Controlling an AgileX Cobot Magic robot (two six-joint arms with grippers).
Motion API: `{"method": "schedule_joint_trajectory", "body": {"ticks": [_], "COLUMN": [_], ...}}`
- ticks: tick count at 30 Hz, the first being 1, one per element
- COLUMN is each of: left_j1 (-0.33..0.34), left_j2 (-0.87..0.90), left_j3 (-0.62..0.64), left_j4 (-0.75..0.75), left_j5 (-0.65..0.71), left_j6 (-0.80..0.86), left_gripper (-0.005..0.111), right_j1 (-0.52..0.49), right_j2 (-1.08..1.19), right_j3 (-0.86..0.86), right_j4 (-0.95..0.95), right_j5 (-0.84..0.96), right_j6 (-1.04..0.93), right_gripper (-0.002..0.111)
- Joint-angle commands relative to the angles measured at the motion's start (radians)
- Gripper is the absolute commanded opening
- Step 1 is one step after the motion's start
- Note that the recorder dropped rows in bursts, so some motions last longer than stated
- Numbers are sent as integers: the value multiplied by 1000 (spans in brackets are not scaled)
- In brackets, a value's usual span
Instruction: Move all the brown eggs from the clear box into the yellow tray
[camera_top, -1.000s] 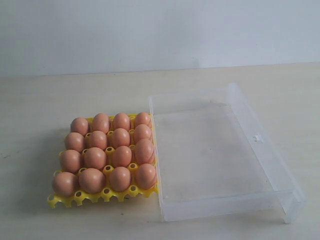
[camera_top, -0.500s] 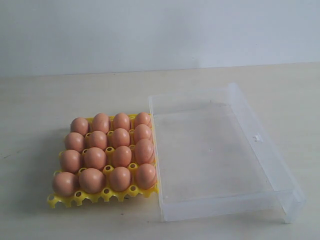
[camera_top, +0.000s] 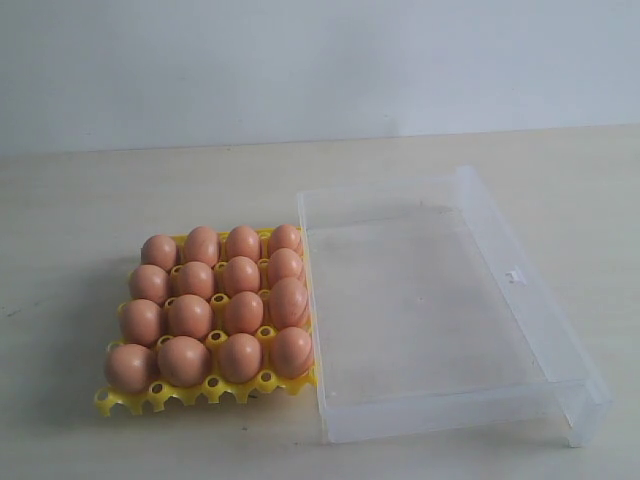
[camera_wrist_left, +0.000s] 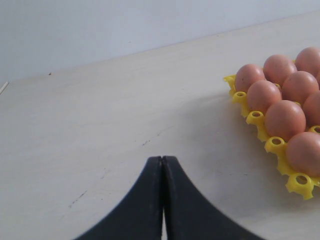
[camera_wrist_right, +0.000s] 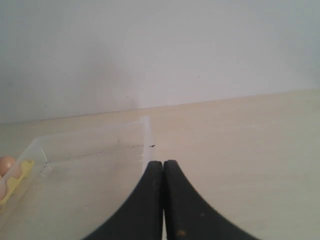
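In the exterior view the yellow tray (camera_top: 130, 400) sat left of centre on the table (camera_top: 150, 190). All sixteen eggs (camera_top: 215, 305) stood in its cups, four rows of four. The clear box (camera_top: 420, 310) lay just right of the tray and filled the centre and lower right of the frame, with its lipped end toward the lower right corner. The tray's right edge ran along the box's left wall. I could not tell whether they touched. That view showed neither of my grippers.

My left wrist view showed what the exterior one did not. My left gripper (camera_wrist_left: 162, 165) had both dark fingers pressed together with nothing between them, over bare table and well apart from the tray. Only one edge of the tray and a few eggs (camera_wrist_left: 285, 120) came into that picture, and the box did not.

My right wrist view showed my right gripper (camera_wrist_right: 163, 164) closed the same way, fingertip to fingertip and holding nothing. It pointed at one corner of the box, where a see-through wall (camera_wrist_right: 147, 135) rose just beyond the tips. Through the box's far side I made out a few eggs and a strip of yellow tray (camera_wrist_right: 17, 182).
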Motion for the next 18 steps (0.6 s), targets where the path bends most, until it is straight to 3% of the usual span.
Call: {"method": "schedule_joint_trajectory", "body": {"ticks": [1,18], "left_j1": [-1,-1], "left_j2": [-6,-6], "left_j3": [-4,-4], "left_j4": [-1,-1], "left_j5": [-7,-7], "left_j6": [0,0], "left_gripper": [0,0], "right_j1": [-5,-5], "right_j2": [-5,-5], "right_j3": [5,5], "right_j4": [-9,-9], "right_j5": [-5,-27], "right_j6": [0,-28], "right_gripper": [0,0]}}
